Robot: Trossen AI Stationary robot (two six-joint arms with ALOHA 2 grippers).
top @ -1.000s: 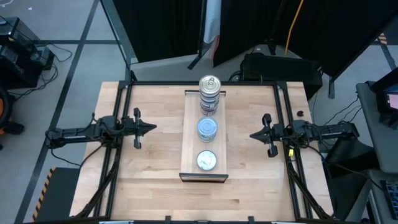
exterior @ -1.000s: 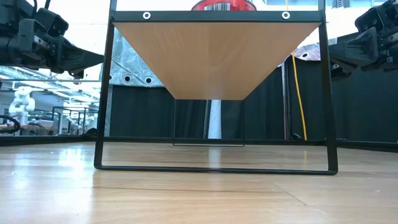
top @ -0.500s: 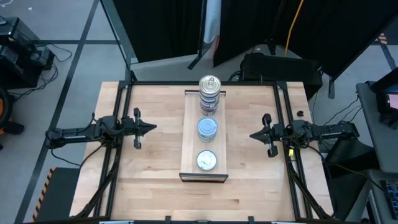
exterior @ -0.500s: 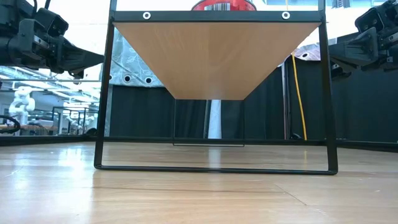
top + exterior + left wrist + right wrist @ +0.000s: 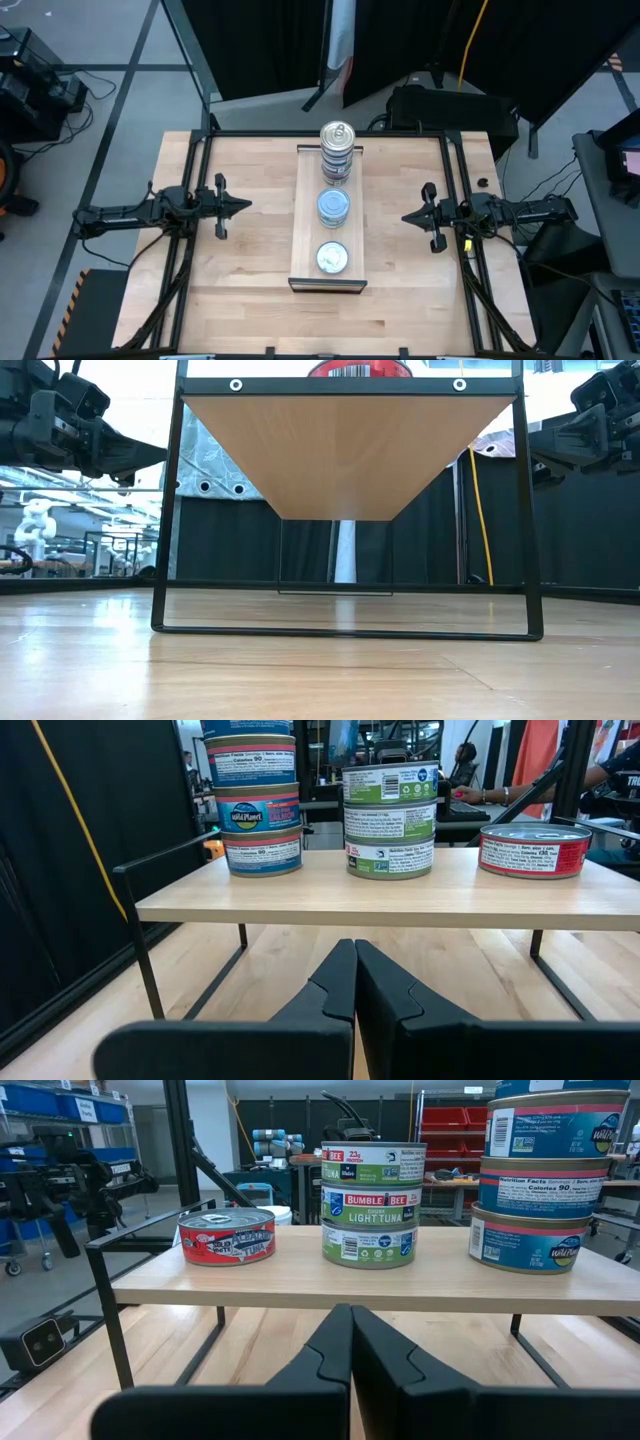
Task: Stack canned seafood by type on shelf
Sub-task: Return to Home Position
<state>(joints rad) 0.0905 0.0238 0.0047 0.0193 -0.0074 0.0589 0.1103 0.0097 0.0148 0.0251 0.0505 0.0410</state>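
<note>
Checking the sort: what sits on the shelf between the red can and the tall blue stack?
A stack of three green-labelled cans stands between the red can and the blue stack; both wrist views show it.

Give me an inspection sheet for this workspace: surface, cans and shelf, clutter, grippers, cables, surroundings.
Surface: wooden table, framed by black rails.
Job's things: shelf down the table's middle. It holds a tall blue-pink stack at the far end, a three-can green stack in the middle and a single red can at the near end.
Clutter: a small black piece by the right rail.
Grippers: left gripper and right gripper are off to either side of the shelf, fingers shut, holding nothing.
Cables: yellow cable hangs behind the table.
Surroundings: black curtains behind.
</note>
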